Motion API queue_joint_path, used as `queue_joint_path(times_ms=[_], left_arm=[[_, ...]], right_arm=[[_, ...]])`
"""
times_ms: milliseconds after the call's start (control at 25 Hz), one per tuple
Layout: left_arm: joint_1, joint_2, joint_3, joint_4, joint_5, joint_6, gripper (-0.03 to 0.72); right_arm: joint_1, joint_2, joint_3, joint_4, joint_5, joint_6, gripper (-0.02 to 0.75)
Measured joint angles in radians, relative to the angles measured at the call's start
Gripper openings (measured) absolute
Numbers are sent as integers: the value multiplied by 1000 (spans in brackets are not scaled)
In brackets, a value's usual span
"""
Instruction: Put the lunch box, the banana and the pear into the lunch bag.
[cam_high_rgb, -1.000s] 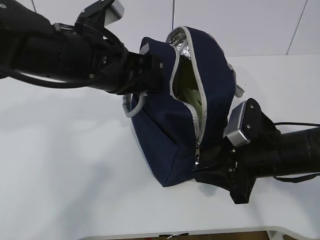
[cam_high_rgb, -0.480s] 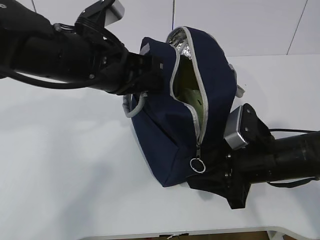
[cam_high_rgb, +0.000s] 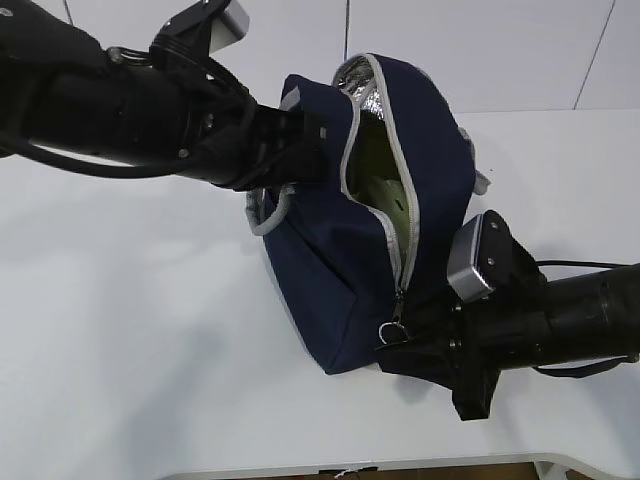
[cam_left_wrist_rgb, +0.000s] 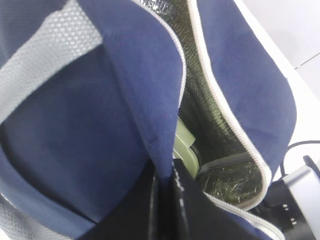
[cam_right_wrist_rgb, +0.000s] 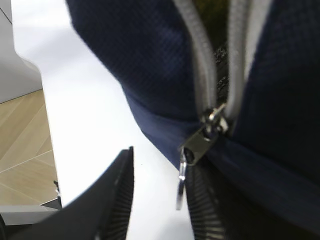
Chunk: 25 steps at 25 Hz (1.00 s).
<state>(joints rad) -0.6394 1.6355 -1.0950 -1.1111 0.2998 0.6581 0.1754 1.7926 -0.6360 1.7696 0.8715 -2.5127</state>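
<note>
Left claw (cam_left_wrist_rgb: 162, 200) pinches the lunch bag (cam_high_rgb: 330, 270) flap; lunch box (cam_left_wrist_rgb: 184, 147) sits inside.

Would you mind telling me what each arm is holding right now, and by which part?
The left gripper is shut on the lunch bag, pinching the fabric edge of its opening. The right gripper holds nothing; the zipper pull hangs between its open jaws.

The left gripper (cam_left_wrist_rgb: 165, 200) pinches the navy edge of the lunch bag (cam_left_wrist_rgb: 100, 125). Inside, against the silver foil lining (cam_left_wrist_rgb: 210, 125), the pale green lunch box (cam_left_wrist_rgb: 184, 145) shows.
</note>
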Motion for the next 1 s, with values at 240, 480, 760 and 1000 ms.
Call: queue_joint_path(times_ms=[240,480,760,1000], left_arm=[[0,0,0,1,2,0,-15],[0,0,0,2,4,0,-15],[0,0,0,2,4,0,-15],[0,0,0,3,5,0,-15]], right_arm=[[0,0,0,0,-20,1,249],[0,0,0,1,-29,1,244],[0,0,0,2,-29,1,243],[0,0,0,2,-29,7,243]])
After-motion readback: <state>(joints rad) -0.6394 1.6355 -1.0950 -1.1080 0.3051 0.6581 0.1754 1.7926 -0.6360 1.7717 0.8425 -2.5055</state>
